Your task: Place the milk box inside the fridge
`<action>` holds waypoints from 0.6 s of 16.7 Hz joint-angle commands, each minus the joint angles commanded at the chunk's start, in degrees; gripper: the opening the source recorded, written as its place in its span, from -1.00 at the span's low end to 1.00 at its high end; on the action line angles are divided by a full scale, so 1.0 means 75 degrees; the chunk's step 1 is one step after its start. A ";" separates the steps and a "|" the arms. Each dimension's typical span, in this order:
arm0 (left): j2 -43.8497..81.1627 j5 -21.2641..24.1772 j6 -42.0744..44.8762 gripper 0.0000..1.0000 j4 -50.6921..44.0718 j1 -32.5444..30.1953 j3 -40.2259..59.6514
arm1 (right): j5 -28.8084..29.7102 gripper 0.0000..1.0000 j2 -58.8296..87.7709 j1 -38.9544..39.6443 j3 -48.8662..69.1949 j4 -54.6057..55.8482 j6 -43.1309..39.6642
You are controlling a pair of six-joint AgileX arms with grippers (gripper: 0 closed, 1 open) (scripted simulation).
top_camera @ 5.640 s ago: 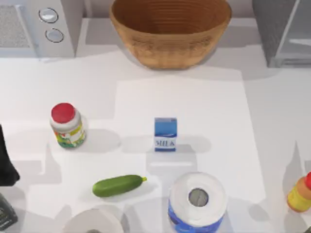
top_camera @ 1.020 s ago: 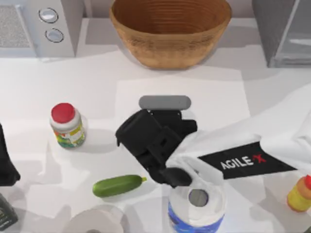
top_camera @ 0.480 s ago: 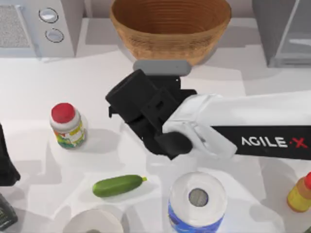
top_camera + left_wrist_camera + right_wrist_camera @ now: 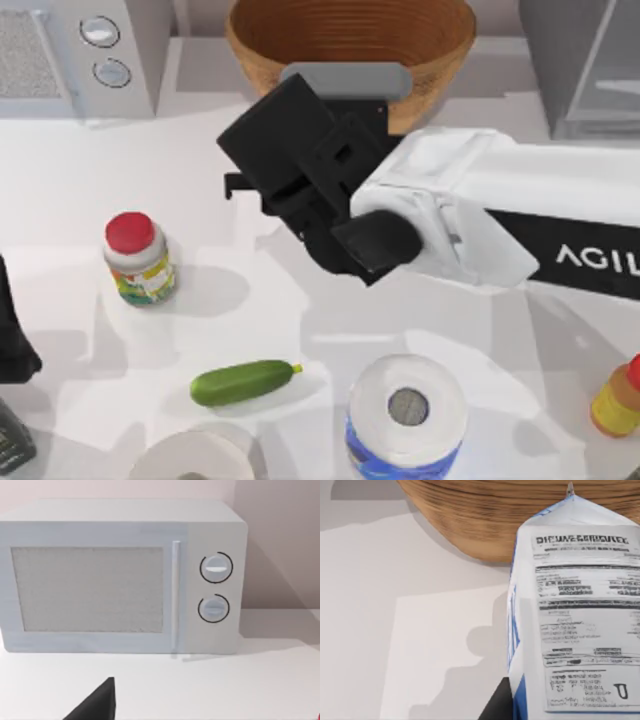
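Observation:
The milk box [image 4: 575, 620] looms close in the right wrist view, its white printed side facing the camera, with blue along its edge. My right gripper [image 4: 300, 175] is shut on it and holds it above the table, just in front of the wicker bowl. From above, the gripper's black body hides the carton. The fridge [image 4: 585, 70] stands at the table's back right corner, grey with a pale inner panel. My left gripper [image 4: 15, 340] is parked at the table's left edge.
A wicker bowl [image 4: 350, 50] sits at the back centre and a microwave [image 4: 80, 55] with two knobs at the back left. A red-capped jar [image 4: 138, 258], cucumber [image 4: 243, 382], two paper rolls [image 4: 407, 412] and a yellow bottle [image 4: 618, 398] occupy the front.
My right arm came in over the milk box, closed on it and has lifted it from the table's middle toward the back, nearer the bowl. The left arm stayed still.

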 joint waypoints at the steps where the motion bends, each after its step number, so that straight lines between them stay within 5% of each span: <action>1: 0.0000 0.0000 0.0000 1.00 0.0000 0.0000 0.0000 | 0.0000 -1.00 0.0000 0.0000 0.0000 0.0000 0.0000; 10: 0.0000 0.0000 0.0000 1.00 0.0000 0.0000 0.0000 | -0.0673 -1.00 -0.1644 -0.0471 -0.1481 0.0648 -0.0582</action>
